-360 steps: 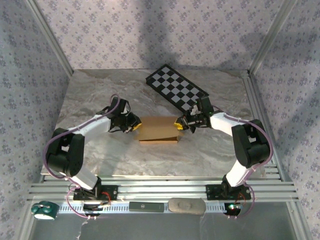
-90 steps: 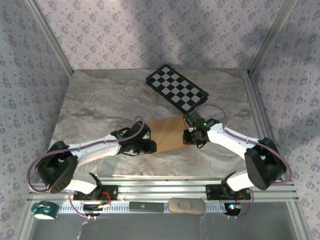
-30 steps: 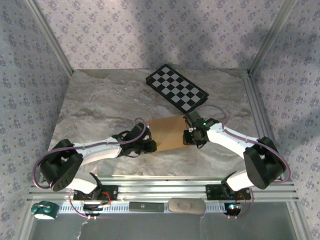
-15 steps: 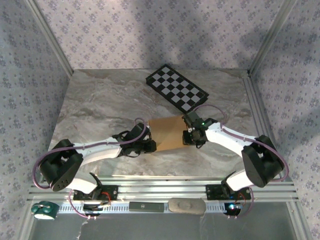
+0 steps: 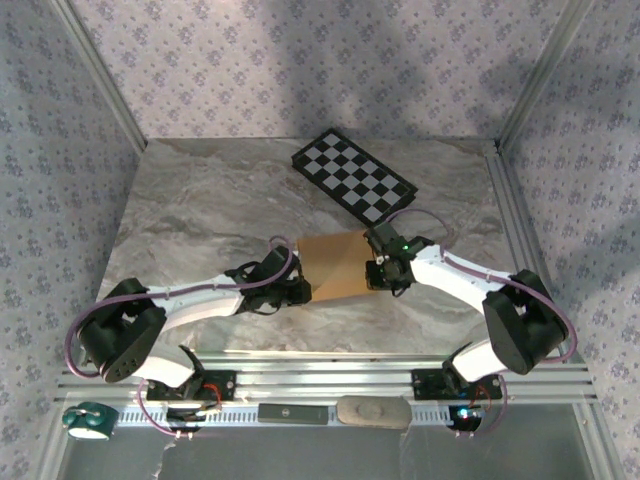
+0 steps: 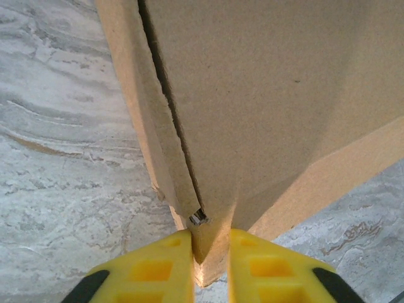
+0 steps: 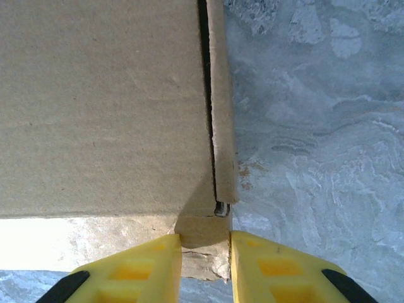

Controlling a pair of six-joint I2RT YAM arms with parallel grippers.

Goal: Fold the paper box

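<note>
Starting at the near edge of the table [image 5: 200,200], your two arms reach inward and meet around the paper box [image 5: 335,265], which sits just nearer than the table's middle. The left tool [image 5: 297,290] is closing on the box's near-left corner: in its wrist view, the yellow fingers [image 6: 151,268] stand a little apart around the thick corner, and the slit where two panels meet runs away toward 12 o'clock. The right tool [image 5: 376,276] is part open around a small tab at the right side, with a narrow strip of flap standing beside the main panel. The relation that matters is that the box lies at 3 o'clock from your left tool and at 9 o'clock from your right one, so each arm already touches it and neither is nearer. From above it looks nearly square, so its long axis is hard to call. Farther back, at 12 o'clock, the checkered board [image 5: 352,177] lies apart from the box.
</note>
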